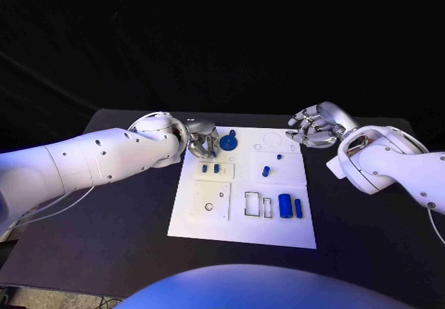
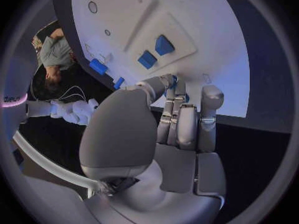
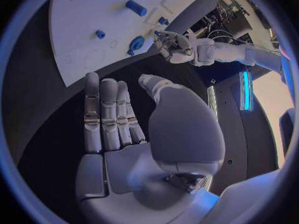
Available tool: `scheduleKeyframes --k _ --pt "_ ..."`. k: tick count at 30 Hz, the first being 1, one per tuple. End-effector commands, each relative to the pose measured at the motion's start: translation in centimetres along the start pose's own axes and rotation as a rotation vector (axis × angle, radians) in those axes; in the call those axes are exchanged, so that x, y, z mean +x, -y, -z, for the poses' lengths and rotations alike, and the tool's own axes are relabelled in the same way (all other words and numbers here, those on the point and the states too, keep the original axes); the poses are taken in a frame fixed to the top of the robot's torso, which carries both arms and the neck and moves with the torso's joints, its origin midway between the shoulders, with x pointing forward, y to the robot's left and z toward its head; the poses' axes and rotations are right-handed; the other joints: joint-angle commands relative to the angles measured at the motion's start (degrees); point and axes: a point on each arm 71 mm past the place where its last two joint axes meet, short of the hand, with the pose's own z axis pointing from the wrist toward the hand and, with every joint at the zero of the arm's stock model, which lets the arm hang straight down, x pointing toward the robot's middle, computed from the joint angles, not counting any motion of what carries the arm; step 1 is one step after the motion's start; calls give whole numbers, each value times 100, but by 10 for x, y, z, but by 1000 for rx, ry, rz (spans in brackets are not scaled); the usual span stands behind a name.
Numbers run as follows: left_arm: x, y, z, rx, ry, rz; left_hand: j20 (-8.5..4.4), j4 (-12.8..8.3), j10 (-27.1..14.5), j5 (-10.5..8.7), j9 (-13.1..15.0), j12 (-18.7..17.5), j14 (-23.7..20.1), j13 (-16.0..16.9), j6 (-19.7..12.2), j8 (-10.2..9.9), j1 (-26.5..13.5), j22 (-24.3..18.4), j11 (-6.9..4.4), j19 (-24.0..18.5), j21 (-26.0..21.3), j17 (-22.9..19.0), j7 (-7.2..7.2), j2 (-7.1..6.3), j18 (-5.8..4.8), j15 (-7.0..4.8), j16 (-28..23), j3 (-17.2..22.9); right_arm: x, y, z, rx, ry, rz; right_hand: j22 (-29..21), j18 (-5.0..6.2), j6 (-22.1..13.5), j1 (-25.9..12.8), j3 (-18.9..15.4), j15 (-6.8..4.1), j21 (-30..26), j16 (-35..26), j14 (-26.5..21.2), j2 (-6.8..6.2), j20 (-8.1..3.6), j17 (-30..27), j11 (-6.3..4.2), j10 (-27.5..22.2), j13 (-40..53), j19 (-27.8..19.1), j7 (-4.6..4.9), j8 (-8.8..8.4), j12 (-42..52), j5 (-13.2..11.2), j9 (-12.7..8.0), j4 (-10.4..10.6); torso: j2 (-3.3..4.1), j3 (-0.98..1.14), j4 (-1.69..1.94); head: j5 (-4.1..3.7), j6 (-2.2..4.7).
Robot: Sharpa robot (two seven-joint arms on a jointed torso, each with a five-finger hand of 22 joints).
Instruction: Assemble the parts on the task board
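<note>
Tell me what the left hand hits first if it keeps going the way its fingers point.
Probably the round blue part at the task board's far left corner. The left hand's fingertips already sit right beside it; whether they touch it is unclear, since depth is hard to judge.

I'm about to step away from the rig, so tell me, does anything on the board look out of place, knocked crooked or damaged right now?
Nothing stands out. The task board lies flat on the black table, with no visible damage. The blue parts sit on or in it. The left hand is at the board's far left corner; the right hand hovers open beyond its far right corner.
</note>
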Motion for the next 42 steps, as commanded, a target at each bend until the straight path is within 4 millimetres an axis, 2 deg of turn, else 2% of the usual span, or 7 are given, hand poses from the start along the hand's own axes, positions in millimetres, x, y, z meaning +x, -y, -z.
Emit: scheduleKeyframes --k 1,18,23,25,30,33,42 --pt "5 4 -2 4 -35 -17 1 -49 65 1 16 -34 1 15 66 -4 -63 598 -7 -37 13 21 2 0 -63 0 34 -8 1 -1 0 -4 -5 4 -6 110 -8 -45 27 12 -23 -13 -37 0 14 -5 15 -11 -8 -25 28 35 -34 30 9 -5 2 -1 -5 -1 0" --pt "9 3 -3 -26 -68 -47 -9 -89 153 -28 37 -37 35 69 166 23 -127 597 -41 -44 34 88 -25 27 -58 -24 75 -33 1 0 0 -1 -7 5 -11 110 -7 -46 29 13 -31 -27 -45 0 15 -14 16 -9 -15 -26 28 36 -36 32 9 -8 -3 -2 0 -9 0" --pt "9 3 -4 -30 -70 -48 10 -92 44 -45 -27 -158 -40 84 -79 -148 -260 580 10 -89 -4 -64 32 -22 -58 13 29 -44 1 1 0 -1 -7 5 -15 110 -7 -48 31 14 -39 -48 -56 -2 16 -31 16 -9 -22 -27 29 37 -38 33 10 -11 -2 -1 -5 1 0" --pt "9 3 -4 -31 -68 -48 25 -74 -5 41 -92 -226 -78 86 -344 -304 -354 571 28 -113 -29 -136 5 -76 -54 31 6 -52 1 1 0 -1 -7 5 -17 109 -8 -50 30 15 -42 -55 -60 -4 16 -37 17 -11 -25 -27 30 36 -39 32 10 -12 -1 0 -3 -3 0" --pt "8 2 -3 -35 -56 -47 81 -36 -145 145 -171 -382 -196 73 -642 -465 -528 547 113 -176 -113 -352 -22 -200 -48 99 -67 -93 1 1 0 0 -7 5 -22 109 -14 -53 30 18 -51 -77 -75 -8 18 -53 20 -19 -33 -30 32 34 -45 33 9 -15 -3 -2 -3 -8 0" --pt "7 1 -3 -36 -48 -47 109 15 -172 285 -176 -430 -245 80 -653 -462 -638 540 140 -195 -141 -433 -6 -242 -43 125 -90 -145 1 2 0 1 -6 5 -35 107 -22 -57 35 25 -76 -97 -96 -10 23 -55 28 -50 -61 -38 38 32 -70 35 9 -24 -2 -4 1 -12 0" --pt "6 0 -2 -36 -35 -46 132 53 -213 368 -168 -476 -301 88 -605 -425 -711 529 161 -227 -190 -532 8 -256 -34 145 -121 -182 1 2 0 0 -7 5 -67 103 -34 -78 50 47 -140 -132 -140 -8 41 -49 51 -133 -171 -55 56 34 -168 35 11 -40 -5 -4 -2 -4 0"
